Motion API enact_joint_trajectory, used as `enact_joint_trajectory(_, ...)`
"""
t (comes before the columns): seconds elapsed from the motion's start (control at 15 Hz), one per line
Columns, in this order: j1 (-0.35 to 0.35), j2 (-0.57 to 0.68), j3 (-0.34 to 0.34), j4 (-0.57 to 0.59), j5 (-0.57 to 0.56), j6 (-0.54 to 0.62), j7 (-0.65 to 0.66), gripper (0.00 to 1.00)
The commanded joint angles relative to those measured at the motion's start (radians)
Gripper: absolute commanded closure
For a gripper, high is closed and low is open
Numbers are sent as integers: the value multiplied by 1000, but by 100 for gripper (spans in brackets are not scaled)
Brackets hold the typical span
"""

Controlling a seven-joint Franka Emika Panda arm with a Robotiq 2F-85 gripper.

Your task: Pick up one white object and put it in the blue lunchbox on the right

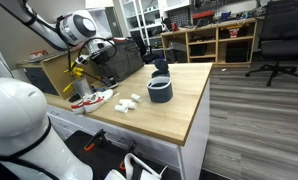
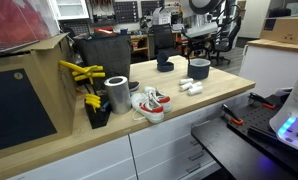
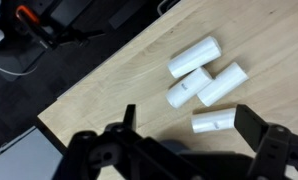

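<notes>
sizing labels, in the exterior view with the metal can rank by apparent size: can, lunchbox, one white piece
1. can, though it is nearest the camera, so its real rank is unsure
2. lunchbox
3. white piece, clearly smallest

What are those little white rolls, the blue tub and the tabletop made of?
White rolls: matte, smooth cylinders, possibly plastic or foam; the picture is too blurred to be sure. Blue tub: probably plastic, judging by its even dark colour and lighter rim, though fabric is possible. Tabletop: light wood or wood-look laminate, pale tan with faint streaks.
</notes>
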Motion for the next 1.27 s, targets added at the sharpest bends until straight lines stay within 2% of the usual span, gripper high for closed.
enact_joint_trajectory(0.0, 4, -83, 9, -66, -65, -23, -138, 0)
enact_joint_trajectory(0.4, -12, -233, -7, -152, -118, -37, -445, 0)
enact_joint_trajectory(0.67, -40, -323, -42, -157, -119, -65, -706, 0)
enact_joint_trajectory(0.8, -75, -301, -46, -120, -95, -125, -697, 0)
enact_joint_trajectory(0.87, -67, -297, -25, -137, -94, -74, -669, 0)
enact_joint_trajectory(1.2, -87, -303, -33, -135, -96, -96, -681, 0)
